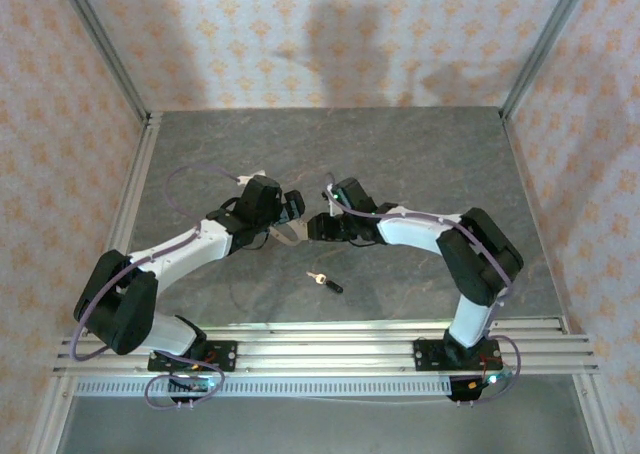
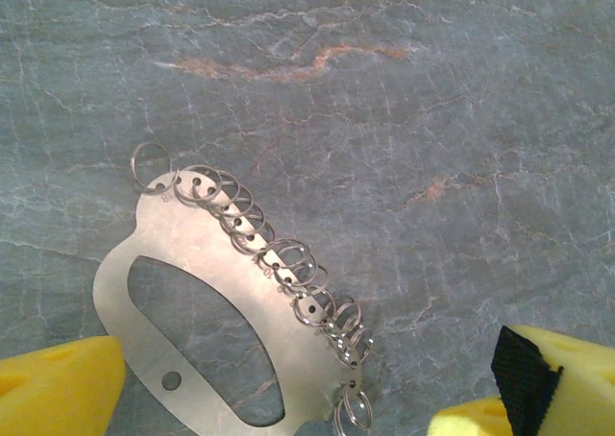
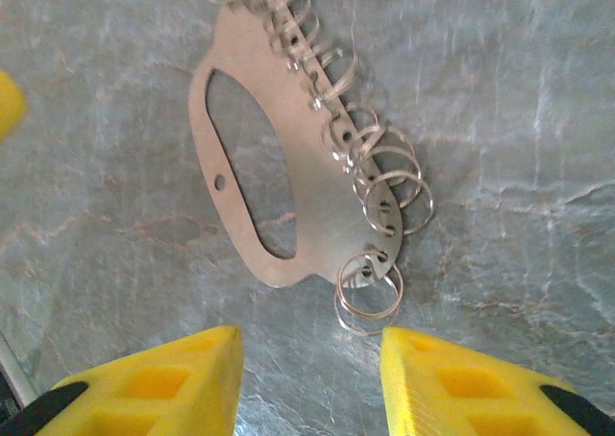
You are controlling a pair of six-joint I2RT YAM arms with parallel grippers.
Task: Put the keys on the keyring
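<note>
A tiny key with a black fob [image 1: 322,279] lies alone on the grey marbled table [image 1: 420,164], nearer the arms' bases than either gripper and well apart from the keyring [image 3: 288,177], which rests flat farther out, between the two wrists. The keyring is a thin plate of pale metal with a long oval cut-out. A row of small wire split rings [image 3: 380,181] is threaded through holes along one edge, with a ring dangling at each end. The right gripper [image 3: 312,364] hovers over one end of the plate, its yellow jaws apart with nothing between them and the end ring just ahead of the gap. The left gripper [image 2: 279,398] hangs over the other end, jaws spread wide and equally empty. The plate looks stiff and light, and lying flush on the smooth stone it would probably skate before it lifts. A pinch across the solid band beside the cut-out seems the surest hold. The rings look loose and springy, likely to swivel away from a push. The key appears light and easily flicked, and its thicker black fob is the likeliest place to grip. Whether the key's head has a hole cannot be made out.
</note>
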